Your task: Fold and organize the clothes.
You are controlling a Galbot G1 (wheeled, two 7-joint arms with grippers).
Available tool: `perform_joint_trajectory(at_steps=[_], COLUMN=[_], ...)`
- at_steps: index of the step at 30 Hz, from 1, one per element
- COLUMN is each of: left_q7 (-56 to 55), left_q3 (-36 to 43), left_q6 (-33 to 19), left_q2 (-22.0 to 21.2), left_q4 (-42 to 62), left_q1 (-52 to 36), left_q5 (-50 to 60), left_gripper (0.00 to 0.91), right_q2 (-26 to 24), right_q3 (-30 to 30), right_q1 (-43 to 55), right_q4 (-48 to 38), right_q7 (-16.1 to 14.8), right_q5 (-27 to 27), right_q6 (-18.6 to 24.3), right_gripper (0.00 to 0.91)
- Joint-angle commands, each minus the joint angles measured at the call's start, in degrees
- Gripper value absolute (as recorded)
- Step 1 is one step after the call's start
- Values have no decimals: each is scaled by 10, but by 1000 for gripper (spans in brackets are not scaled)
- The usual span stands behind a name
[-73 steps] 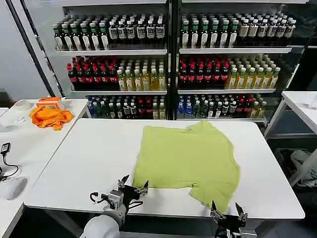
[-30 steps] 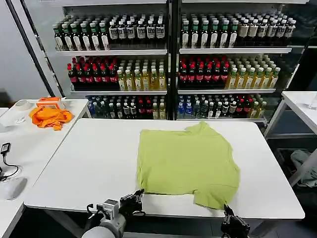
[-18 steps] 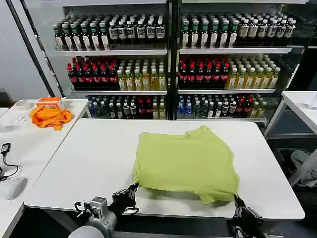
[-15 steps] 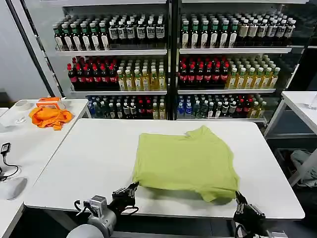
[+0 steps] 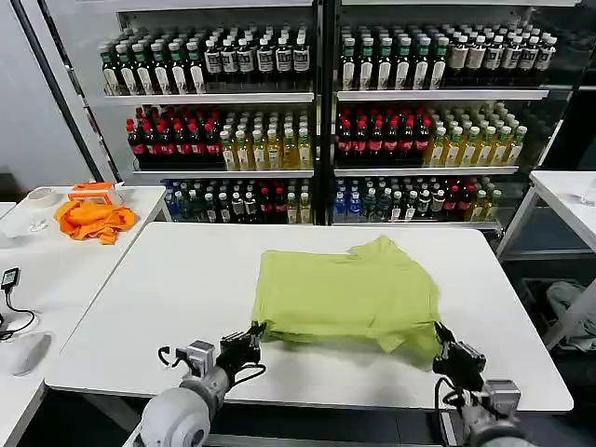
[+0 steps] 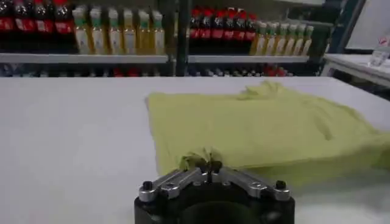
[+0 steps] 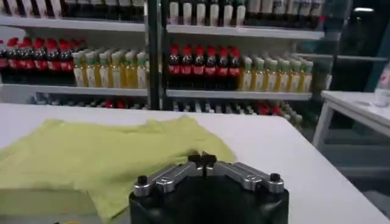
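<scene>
head view: yellow-green T-shirt (image 5: pixel 349 293) is lying on the white tabletop (image 5: pixel 158 298), near edge lifted off the surface. left claw (image 5: pixel 253 335) is pinching the shirt's near left corner. right claw (image 5: pixel 445 346) is pinching the near right corner. orange cloth (image 5: pixel 93 220) is sitting on the side table, well apart.
left wrist view: left claw (image 6: pixel 210 165) is pressed together on a bunched shirt (image 6: pixel 268 125) corner.
right wrist view: right claw (image 7: pixel 204 159) is pressed together, gripping the shirt (image 7: pixel 103 159) edge; bottle shelves (image 7: pixel 231 64) are standing behind.

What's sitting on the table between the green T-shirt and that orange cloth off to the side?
Nothing: in the head view, only bare white table lies between the T-shirt and the orange cloth, which sits on a separate side table.
</scene>
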Motion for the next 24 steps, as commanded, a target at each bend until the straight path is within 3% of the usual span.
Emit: perform_joint_trajectory(at_steps=[1, 10, 11, 12, 13, 14, 19, 24], left_q7=[3, 3, 3, 3, 2, 2, 4, 4], left_q3=[32, 47, 47, 46, 45, 44, 35, 16], left_q6=[0, 0, 0, 0, 0, 0, 0, -2], left_q2=[-2, -20, -21, -21, -22, -22, -25, -25], left_q4=[72, 100, 97, 93, 89, 85, 68, 38], left_q1=[-72, -83, -79, -75, -71, -67, -51, -29], left_q5=[15, 42, 46, 47, 48, 50, 48, 39], left_gripper=[20, 20, 81, 272, 776, 907, 907, 907], right_q2=[-27, -17, -15, -14, -12, -10, 5, 11], right_q3=[-45, -63, -63, -63, -62, -59, -36, 0], right_q1=[104, 94, 91, 88, 85, 80, 46, 7], right_q4=[-100, -108, -106, -104, -102, -98, -67, -36], right_q7=[-4, -11, -12, -13, -14, -13, -15, -19], right_q5=[-12, -28, -31, -32, -33, -34, -32, -24], right_q6=[2, -2, -8, -10, -8, -8, 13, 4], right_gripper=[0, 0, 111, 907, 907, 907, 907, 907])
